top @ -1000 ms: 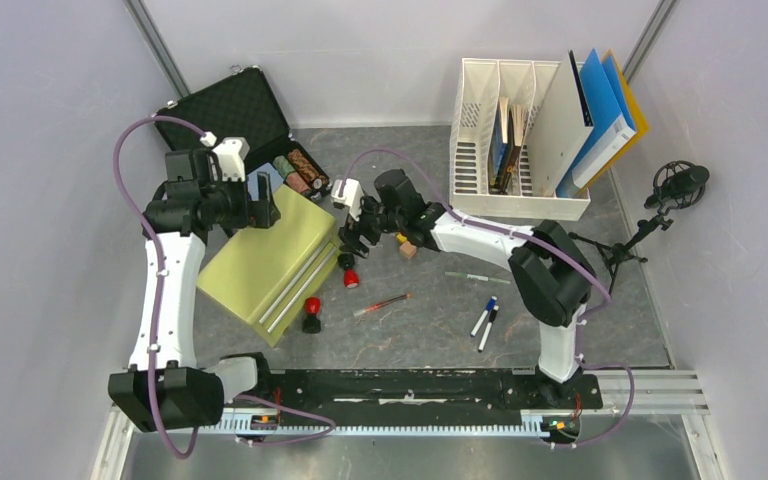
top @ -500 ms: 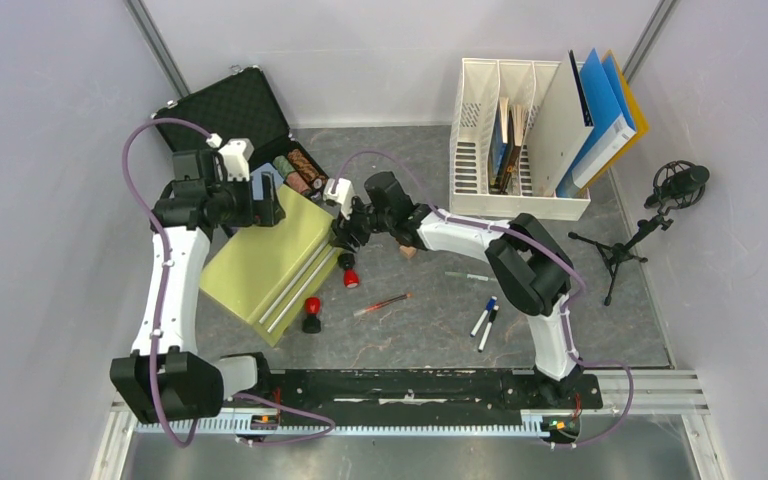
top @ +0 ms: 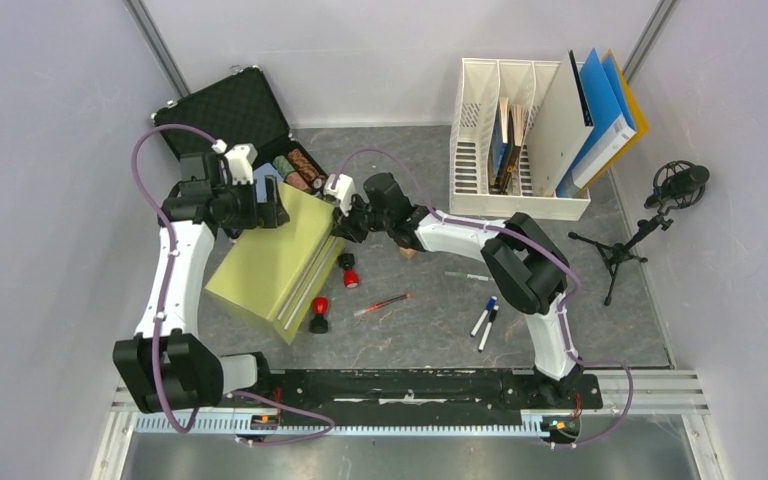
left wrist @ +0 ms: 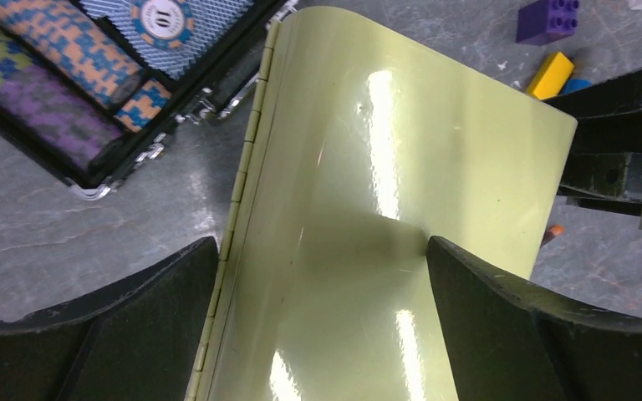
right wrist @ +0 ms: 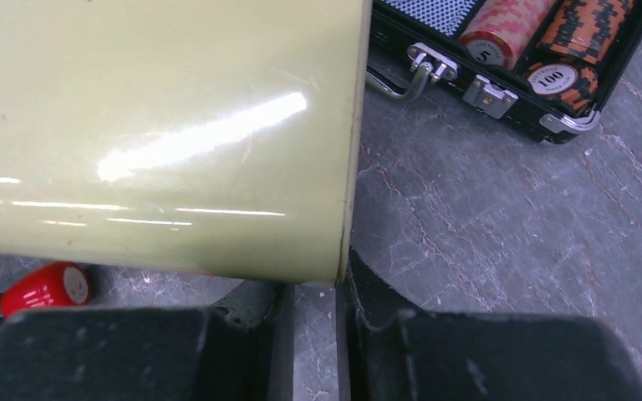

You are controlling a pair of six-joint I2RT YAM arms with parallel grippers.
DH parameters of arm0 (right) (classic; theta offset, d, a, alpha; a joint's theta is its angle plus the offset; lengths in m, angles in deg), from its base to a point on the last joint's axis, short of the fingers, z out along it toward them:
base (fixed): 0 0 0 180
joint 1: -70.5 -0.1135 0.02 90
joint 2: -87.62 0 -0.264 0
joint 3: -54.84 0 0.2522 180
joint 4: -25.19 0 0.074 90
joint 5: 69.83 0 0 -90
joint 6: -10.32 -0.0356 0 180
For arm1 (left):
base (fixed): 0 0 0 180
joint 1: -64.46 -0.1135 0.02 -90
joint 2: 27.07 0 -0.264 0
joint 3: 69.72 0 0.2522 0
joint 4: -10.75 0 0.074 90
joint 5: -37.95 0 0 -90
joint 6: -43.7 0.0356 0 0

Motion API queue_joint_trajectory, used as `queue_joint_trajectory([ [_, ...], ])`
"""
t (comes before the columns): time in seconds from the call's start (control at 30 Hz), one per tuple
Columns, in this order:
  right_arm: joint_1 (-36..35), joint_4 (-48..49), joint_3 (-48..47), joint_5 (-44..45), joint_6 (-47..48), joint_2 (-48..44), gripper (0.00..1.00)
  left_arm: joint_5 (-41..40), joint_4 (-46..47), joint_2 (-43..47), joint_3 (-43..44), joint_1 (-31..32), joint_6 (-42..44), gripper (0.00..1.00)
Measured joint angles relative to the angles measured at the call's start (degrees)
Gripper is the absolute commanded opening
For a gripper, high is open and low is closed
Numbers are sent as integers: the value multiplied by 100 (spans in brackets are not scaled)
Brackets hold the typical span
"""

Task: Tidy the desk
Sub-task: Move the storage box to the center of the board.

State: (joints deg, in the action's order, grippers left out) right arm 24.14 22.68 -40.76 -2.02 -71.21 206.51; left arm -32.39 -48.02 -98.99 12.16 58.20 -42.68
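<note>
Left arm raised and bent inward, its hand spread wide with fingers well apart, right arm stretched far leftward, its hand with fingers nearly closed

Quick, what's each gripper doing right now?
Left gripper: open, fingers straddling the yellow-green cabinet.
Right gripper: nearly shut, at the cabinet's corner; grip cannot be told.

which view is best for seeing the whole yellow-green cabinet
The top external view: it alone shows the whole yellow-green cabinet, tilted on the desk, between both grippers. The left wrist view shows only a glossy panel with a hinge between open fingers; the right wrist view shows one corner.
</note>
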Motion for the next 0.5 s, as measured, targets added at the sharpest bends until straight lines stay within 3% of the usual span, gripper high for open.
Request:
queue_joint_trajectory([
  [0.5,251,866,428,350,-748,-15,0,774,280,-525,44,-11,-234,100],
])
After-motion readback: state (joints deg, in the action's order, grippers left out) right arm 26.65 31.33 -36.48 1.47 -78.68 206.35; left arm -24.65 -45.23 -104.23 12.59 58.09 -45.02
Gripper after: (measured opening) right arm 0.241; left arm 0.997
